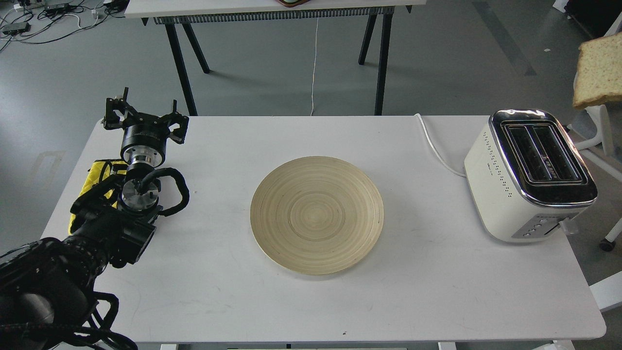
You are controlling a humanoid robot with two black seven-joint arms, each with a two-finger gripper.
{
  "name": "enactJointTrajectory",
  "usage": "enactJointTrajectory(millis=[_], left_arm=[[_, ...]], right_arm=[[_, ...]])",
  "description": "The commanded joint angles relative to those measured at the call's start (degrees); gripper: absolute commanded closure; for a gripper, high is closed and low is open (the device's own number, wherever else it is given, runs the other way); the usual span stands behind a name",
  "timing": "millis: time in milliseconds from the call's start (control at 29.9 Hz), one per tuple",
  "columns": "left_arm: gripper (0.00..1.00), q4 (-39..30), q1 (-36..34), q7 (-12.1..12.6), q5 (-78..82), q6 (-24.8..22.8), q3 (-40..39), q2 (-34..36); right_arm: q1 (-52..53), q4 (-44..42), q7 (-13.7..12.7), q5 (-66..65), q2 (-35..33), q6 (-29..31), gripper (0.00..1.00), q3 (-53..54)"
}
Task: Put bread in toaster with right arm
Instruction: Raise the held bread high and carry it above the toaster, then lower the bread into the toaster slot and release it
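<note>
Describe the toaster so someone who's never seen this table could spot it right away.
Start at the white table and go to its right end, past the round wooden plate. The toaster stands there: cream-white, shiny chrome top, two black slots, the only thing trailing a white cord.

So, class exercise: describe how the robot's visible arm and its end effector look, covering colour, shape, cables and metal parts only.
The matte black jointed left arm has chunky segments, two shiny silver wrist rings and thick black corrugated cable loops curling beside the wrist. Its black two-finger end effector is made of angular, open-framed linkage fingers on a round black base. No markings are readable. The right arm is out of view.
</note>
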Motion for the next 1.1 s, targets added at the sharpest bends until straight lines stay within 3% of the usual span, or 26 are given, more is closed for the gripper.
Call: enactJointTrajectory(millis=[0,268,602,1071], left_arm=[[0.0,0.0,-0.1,0.0,0.0,0.0,0.0,0.1],[0.0,0.0,0.0,0.0,0.0,0.0,0.0,0.0],[0.0,0.0,0.0,0.0,0.0,0.0,0.0,0.0],[0.0,0.0,0.0,0.0,0.0,0.0,0.0,0.0]], right_arm=[[-0.4,-0.2,0.1,-6.4,-4.2,0.0,1.0,-1.8],[-0.5,-1.2,0.2,-13.3,-6.2,0.0,1.0,-8.1],[-0.5,-9.2,-1.1,-13.3,7.1,0.0,1.0,-8.2],[-0.3,-12.7,-1.1,-13.2,13.6,0.0,1.0,-8.3]])
